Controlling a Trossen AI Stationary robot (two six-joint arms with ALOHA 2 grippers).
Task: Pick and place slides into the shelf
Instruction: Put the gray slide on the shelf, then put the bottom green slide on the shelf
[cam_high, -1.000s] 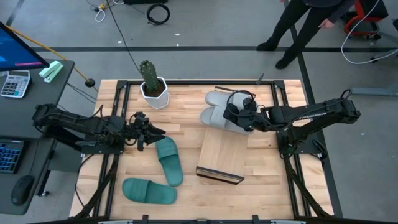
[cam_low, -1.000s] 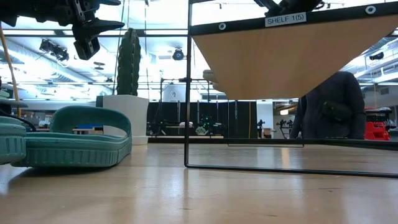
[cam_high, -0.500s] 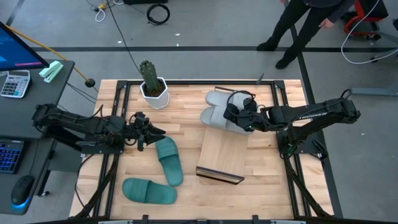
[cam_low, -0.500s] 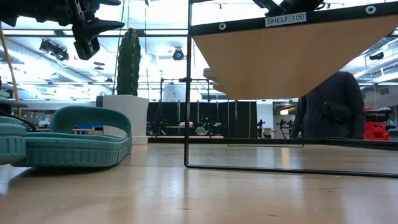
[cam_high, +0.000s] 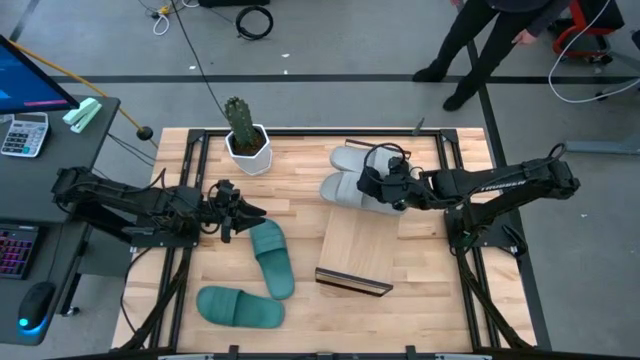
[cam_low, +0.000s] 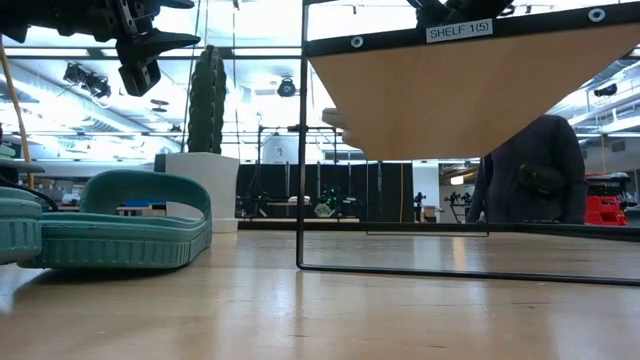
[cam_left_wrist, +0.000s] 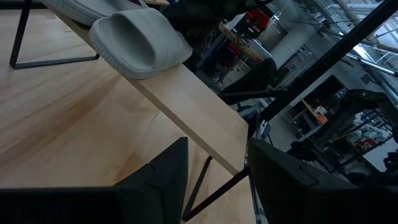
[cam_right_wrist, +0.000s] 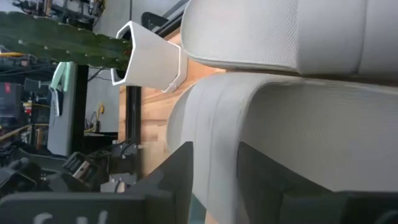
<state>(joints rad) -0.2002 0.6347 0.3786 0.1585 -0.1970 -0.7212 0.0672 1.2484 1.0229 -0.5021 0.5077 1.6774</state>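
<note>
- Right pincer (cam_high: 372, 184) is reaching over the far end of the shelf (cam_high: 358, 250), its fingers (cam_right_wrist: 180, 177) opening at the strap of a grey slide (cam_high: 342, 188) — letting go of it, per the right wrist view.
- That grey slide is lying next to the second grey slide (cam_high: 350, 159), the two touching, both at the shelf's far end near the counter's back edge.
- Left pincer (cam_high: 243, 215) is hovering above the counter (cam_high: 300, 180), fingers (cam_left_wrist: 165, 174) spread open with nothing between them, just beside the far tip of a teal slide (cam_high: 272, 257).
- Second teal slide (cam_high: 240, 307) is lying flat near the counter's front edge, close to the first teal one.
- Shelf is standing slightly angled in the counter's middle-right — its plank top holds the two grey slides, and the label "SHELF 1(5)" is showing in the low view.
- Potted cactus (cam_high: 243, 133) is standing at the back of the counter, left of the grey slides.
- A person (cam_high: 480, 35) is standing on the floor beyond the counter.
</note>
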